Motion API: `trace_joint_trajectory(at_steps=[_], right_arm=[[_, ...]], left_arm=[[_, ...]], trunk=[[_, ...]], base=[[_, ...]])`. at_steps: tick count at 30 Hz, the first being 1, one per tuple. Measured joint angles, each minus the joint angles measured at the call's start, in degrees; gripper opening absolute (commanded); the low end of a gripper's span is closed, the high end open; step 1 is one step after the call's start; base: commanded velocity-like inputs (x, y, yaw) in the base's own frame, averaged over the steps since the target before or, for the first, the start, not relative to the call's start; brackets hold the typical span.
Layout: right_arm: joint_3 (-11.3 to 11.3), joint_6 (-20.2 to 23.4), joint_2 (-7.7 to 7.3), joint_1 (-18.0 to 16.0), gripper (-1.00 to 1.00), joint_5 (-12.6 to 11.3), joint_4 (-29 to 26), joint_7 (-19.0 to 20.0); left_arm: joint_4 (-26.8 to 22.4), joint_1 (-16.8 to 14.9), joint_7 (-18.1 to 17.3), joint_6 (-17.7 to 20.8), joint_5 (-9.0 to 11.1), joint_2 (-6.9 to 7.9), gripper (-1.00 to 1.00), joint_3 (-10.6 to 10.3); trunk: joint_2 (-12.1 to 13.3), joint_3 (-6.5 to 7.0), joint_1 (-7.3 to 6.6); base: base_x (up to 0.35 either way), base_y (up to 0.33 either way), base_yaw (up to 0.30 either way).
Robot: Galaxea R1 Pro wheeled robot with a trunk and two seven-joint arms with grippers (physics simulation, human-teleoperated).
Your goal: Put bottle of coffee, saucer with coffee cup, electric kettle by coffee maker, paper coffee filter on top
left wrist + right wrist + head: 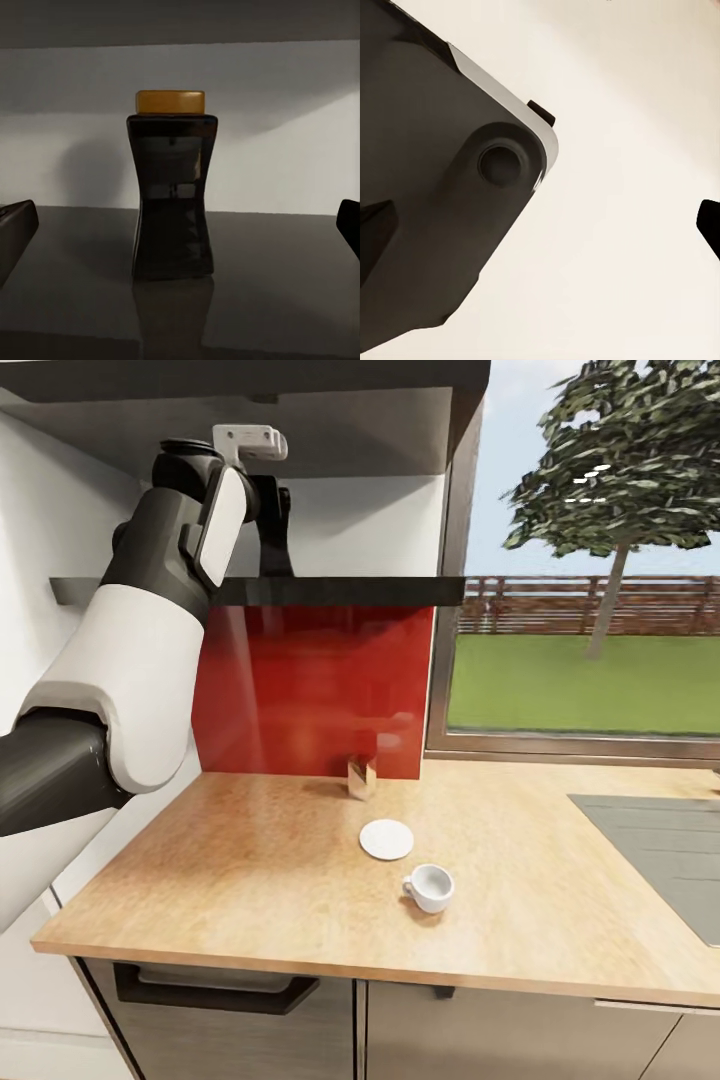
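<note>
Cup (429, 887) and saucer (386, 839) wait lower centre; upper left, left gripper (180, 225) spreads wide around the shelf's bottle (172, 187), ready to grab. Right jaws: can't tell.

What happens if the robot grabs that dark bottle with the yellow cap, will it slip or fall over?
The bottle looks glossy, so it may be slippery. It's tall with a pinched middle, so a push up high could probably tip it. The waist might help the left gripper's fingers hold on.

The long light beige wood-look countertop (250, 860) bore a round white saucer (386, 839), a white handled cup (429, 887) and a small brownish holder (361, 777); the dark shelf (270, 300) carried a dark brown yellow-capped bottle (172, 202).
</note>
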Motion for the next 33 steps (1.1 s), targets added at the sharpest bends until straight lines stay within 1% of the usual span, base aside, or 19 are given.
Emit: trace_joint_trajectory(at_steps=[8, 11, 14, 15, 17, 19, 20, 22, 28, 33], right_arm=[[0.01, 0.00, 0.00, 0.00, 1.00, 0.00, 0.00, 0.00], [0.03, 0.00, 0.00, 0.08, 1.00, 0.06, 0.00, 0.00], [0.05, 0.00, 0.00, 0.96, 1.00, 0.59, 0.01, 0.00], [0.05, 0.00, 0.02, 1.27, 1.00, 0.87, 0.01, 0.00], [0.07, -0.03, 0.08, 3.08, 1.00, 3.72, 0.02, 0.00], [0.06, -0.06, 0.21, 3.67, 1.00, 5.22, 0.02, 0.00], [0.07, -0.09, 0.50, 4.23, 1.00, 6.45, 0.03, 0.00], [0.06, -0.17, 0.84, 4.94, 1.00, 7.59, 0.14, 0.00], [0.05, -0.19, 1.18, 5.82, 1.00, 8.62, 0.15, 0.00], [0.05, -0.19, 1.22, 5.95, 1.00, 8.81, 0.15, 0.00]], left_arm=[[0.04, 0.02, 0.05, -0.01, -0.02, 0.00, 1.00, 0.00], [0.06, 0.03, 0.06, -0.01, -0.04, 0.00, 1.00, 0.00], [0.08, 0.03, 0.05, 0.00, -0.02, 0.00, 1.00, 0.00], [0.06, 0.03, 0.06, 0.00, -0.03, 0.00, 1.00, 0.00], [0.02, 0.03, 0.05, 0.00, 0.00, 0.01, 1.00, 0.00], [0.00, 0.03, 0.05, 0.00, 0.00, 0.00, 1.00, 0.00], [-0.05, 0.03, 0.05, 0.00, 0.00, 0.00, 1.00, 0.00], [-0.14, 0.03, 0.05, -0.01, 0.01, 0.01, 1.00, 0.00], [-0.37, 0.01, 0.05, -0.01, 0.01, 0.01, 1.00, 0.00], [-0.54, -0.01, 0.05, -0.01, 0.01, 0.01, 1.00, 0.00]], trunk=[[0.00, 0.00, 0.00], [-0.01, 0.00, -0.01], [-0.01, 0.00, -0.01], [-0.01, 0.00, 0.00], [0.00, 0.00, 0.00], [0.00, 0.00, 0.01], [0.00, 0.00, 0.01], [-0.01, -0.02, 0.00], [-0.01, -0.02, 0.00], [-0.01, -0.02, 0.00]], base=[[0.057, 0.031, 0.000], [0.212, 0.005, 0.000], [0.171, 0.002, 0.000], [0.069, 0.001, 0.000], [0.040, 0.000, 0.000], [0.023, 0.000, 0.000], [0.014, 0.000, 0.000], [0.022, 0.000, 0.000], [0.096, 0.000, 0.000], [0.035, 0.000, 0.000]])
